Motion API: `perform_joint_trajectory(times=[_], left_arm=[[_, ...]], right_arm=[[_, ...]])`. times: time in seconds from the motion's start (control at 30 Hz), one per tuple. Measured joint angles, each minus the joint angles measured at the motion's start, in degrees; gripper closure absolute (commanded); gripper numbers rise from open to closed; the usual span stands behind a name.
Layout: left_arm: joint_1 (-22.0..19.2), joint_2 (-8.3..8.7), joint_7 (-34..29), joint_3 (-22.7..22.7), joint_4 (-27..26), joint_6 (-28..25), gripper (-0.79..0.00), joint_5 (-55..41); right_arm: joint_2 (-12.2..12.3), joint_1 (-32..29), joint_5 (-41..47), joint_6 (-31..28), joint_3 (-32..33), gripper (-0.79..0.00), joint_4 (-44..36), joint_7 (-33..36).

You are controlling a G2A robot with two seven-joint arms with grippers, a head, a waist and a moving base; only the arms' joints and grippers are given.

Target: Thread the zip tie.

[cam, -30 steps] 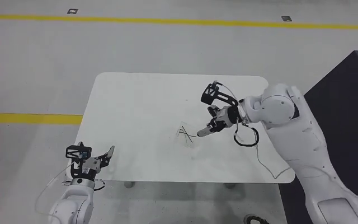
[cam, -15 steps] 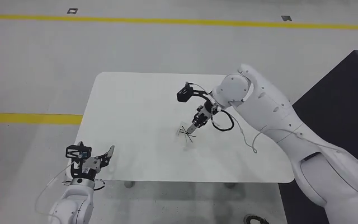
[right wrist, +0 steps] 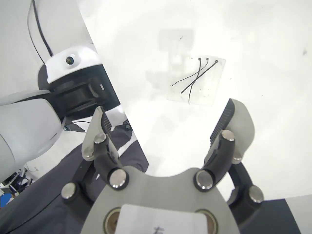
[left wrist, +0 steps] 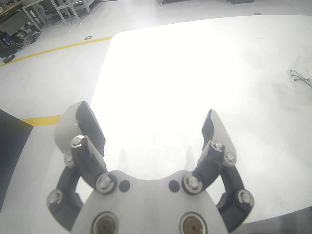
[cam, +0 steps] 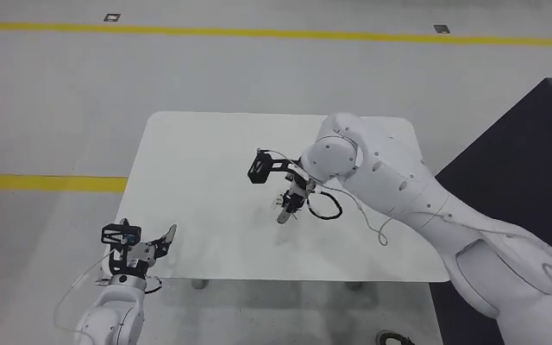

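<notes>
Crossed zip ties [right wrist: 198,77], heads at one end

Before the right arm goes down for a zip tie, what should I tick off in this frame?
1. Right gripper open and holding nothing: ok.
2. Zip ties in view ahead of the right gripper, unobstructed: ok.
3. One tie lying apart for a clean pick: not ok, the three strands cross each other.
4. Clear sheet under the ties lying flat on the table: cannot tell.
5. Left gripper open and well away from the ties, at the table's edge: ok.
</notes>
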Motion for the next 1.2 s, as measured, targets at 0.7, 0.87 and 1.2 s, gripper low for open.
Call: perform_joint_trajectory(times=[0.7, 0.87, 1.2], left_arm=[[0.00, 0.00, 0.00, 0.00, 0.00, 0.00, -0.785, 0.00], [0.00, 0.00, 0.00, 0.00, 0.00, 0.00, -0.785, 0.00], [0.00, 0.00, 0.00, 0.00, 0.00, 0.00, -0.785, 0.00]], right_arm=[[-15.73, 3.86, -4.02, 0.68, -12.70, -0.311, 24.92, 0.68], [-17.75, 3.85, -6.70, -1.25, -12.70, -0.249, 29.53, -1.24], [-20.86, 3.51, -9.66, -3.71, -12.70, -0.197, 35.11, -3.70]])
